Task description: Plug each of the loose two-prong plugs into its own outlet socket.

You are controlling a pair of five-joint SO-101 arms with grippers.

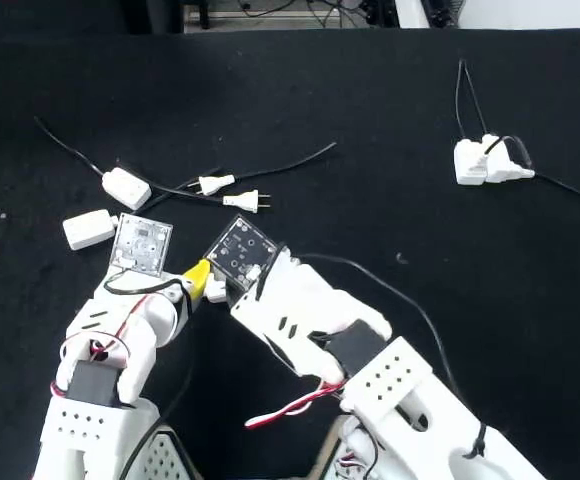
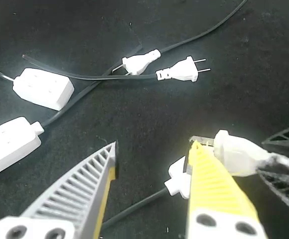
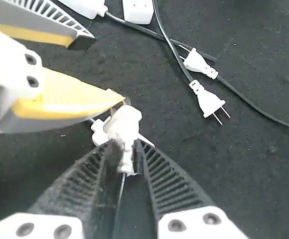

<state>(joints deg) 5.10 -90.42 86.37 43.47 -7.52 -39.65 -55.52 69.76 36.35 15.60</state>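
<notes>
2 loose plugs (image 1: 246, 201) near 2 sockets (image 1: 126, 188)

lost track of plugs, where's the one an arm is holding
The plug is pinched in the right gripper, low centre-left in the high view between both arms, the open left gripper's yellow finger beside it.

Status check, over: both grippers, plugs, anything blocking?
Right gripper shut on a white two-prong plug. Left gripper open, its yellow finger beside that plug. White block outlet socket empty, black cords lying near it.
</notes>
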